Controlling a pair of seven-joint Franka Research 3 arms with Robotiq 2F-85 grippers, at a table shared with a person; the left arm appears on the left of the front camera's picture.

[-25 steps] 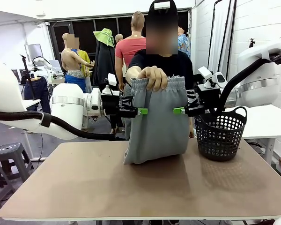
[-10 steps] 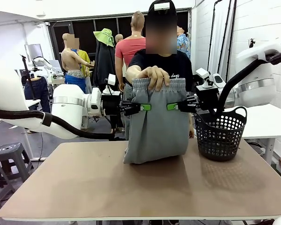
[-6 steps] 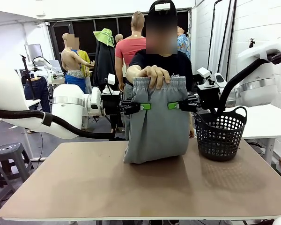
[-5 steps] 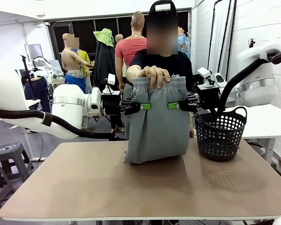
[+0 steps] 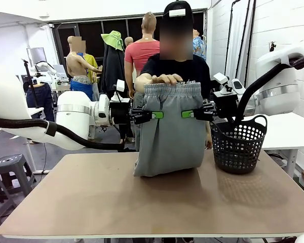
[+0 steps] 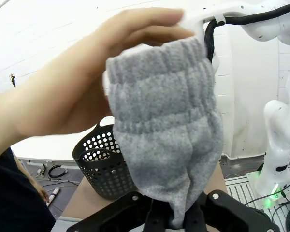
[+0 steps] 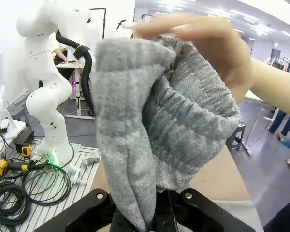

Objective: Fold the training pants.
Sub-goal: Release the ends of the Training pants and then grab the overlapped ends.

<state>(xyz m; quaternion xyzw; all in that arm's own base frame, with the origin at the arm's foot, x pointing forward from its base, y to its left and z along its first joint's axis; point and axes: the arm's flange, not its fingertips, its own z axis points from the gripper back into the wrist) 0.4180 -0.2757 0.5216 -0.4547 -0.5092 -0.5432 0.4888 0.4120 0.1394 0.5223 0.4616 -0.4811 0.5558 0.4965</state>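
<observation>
Left pincer & right pincer were both clamped shut on thin pinches of the training pants, so imo fabric could slip out if the person's hand resting on top lifted off. Pants hung btwn them, gripped at each side just under the waistband, bottom resting on the surface.

Plain light grey training pants, soft sweat fabric, held up as a narrow upright panel at the centre of the front view, from just above mid-height down. The gathered elastic waistband is on top, roughly level; the cloth hangs straight down with soft vertical creases, and the rounded bottom end sits on the table at picture centre, bulging a bit to the lower left. In both wrist views the ribbed waistband is in the upper middle of the frame, the cloth narrowing to a pinched edge at bottom centre.
</observation>
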